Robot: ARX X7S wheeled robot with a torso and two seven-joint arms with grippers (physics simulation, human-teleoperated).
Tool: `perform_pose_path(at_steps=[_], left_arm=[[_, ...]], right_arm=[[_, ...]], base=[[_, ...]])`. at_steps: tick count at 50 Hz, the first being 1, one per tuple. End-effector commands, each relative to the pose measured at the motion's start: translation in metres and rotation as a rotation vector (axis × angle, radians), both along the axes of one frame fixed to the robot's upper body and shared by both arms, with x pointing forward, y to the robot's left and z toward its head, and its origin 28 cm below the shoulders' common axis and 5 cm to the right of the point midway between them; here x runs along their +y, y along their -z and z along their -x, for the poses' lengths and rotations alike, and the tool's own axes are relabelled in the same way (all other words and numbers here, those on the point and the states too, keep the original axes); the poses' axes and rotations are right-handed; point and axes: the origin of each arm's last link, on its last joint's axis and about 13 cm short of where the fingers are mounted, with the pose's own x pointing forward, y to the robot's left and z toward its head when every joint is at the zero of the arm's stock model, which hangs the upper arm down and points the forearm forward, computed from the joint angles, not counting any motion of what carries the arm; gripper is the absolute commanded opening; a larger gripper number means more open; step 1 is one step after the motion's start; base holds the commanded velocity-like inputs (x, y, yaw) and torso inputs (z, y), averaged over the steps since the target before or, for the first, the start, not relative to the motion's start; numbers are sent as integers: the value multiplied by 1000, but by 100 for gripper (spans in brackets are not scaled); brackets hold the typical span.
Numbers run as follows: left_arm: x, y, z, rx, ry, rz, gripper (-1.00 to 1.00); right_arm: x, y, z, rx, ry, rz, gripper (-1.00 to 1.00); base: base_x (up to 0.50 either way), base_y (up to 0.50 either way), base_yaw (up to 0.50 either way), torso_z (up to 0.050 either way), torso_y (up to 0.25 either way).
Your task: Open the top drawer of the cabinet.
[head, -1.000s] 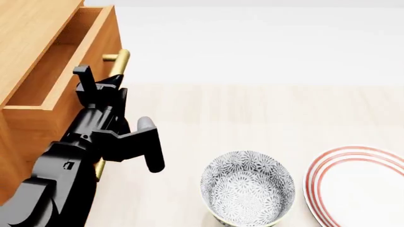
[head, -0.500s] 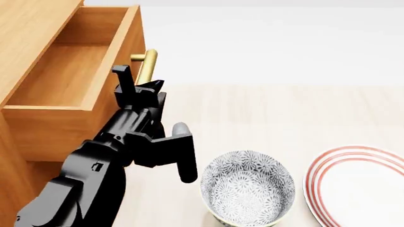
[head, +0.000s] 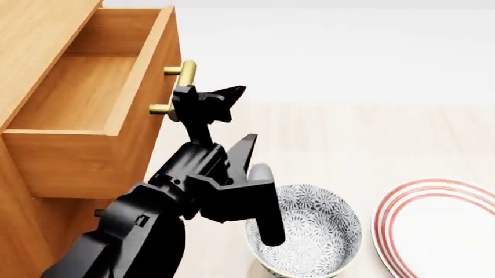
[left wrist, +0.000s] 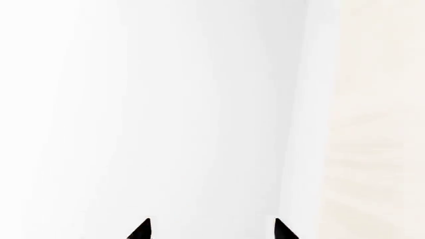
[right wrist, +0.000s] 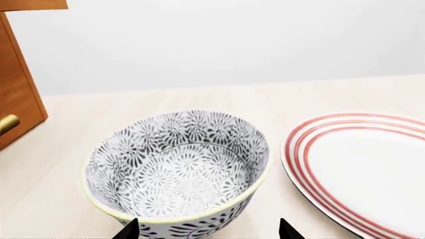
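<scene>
Since half a second ago your left gripper (head: 210, 99) has come off the brass bar handle (head: 182, 88) and swung out to its right, and the top drawer (head: 101, 98) sits pulled about as far out as it was then. That drawer stands well open from the cabinet (head: 31, 35) at the head view's left, its bare wooden floor and inner walls exposed, the flat front facing the pale tabletop (head: 348, 133). Your left gripper's fingers are spread and hold nothing; one tip sits just beside the handle's lower end, and you cannot tell from the head view whether it touches. The left wrist view shows only the two dark fingertips (left wrist: 141, 230) apart against a white wall, with a strip of pale surface at one edge.

Your left arm (head: 147, 220) crosses in front of the patterned bowl (head: 309, 231) and hides part of its rim. The bowl stands upright just beside the red-ringed plate (head: 441, 226); the two do not touch. The right wrist view shows your right gripper (right wrist: 207, 230) with its tips parted, holding nothing, close in front of the bowl, with a lower brass handle (right wrist: 8, 124) on the cabinet at the edge.
</scene>
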Motion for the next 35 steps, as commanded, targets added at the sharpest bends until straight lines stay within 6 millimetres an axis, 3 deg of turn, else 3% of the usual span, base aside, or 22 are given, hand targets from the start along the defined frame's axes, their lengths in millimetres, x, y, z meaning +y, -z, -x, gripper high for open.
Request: perform_pose_path(at_steps=[1,11,24,35], left_arm=[[-11,-12,19,85,84,274,100],[-8,-39,35,127,96,641,100],[-7,-61,51,93,144,740,100],[-2,-79,48,108,93,898,100]], right_arm=[[1,0,-2,-8,-2,-6,100],[2,1,-1,4,-9,-5,100],[1,0,-3,5,3,-4,100],[1,-1,-6,5,14,-7,100]], base=[[0,0,0,0,0],[0,0,0,0,0],[0,0,0,0,0],[0,0,0,0,0]])
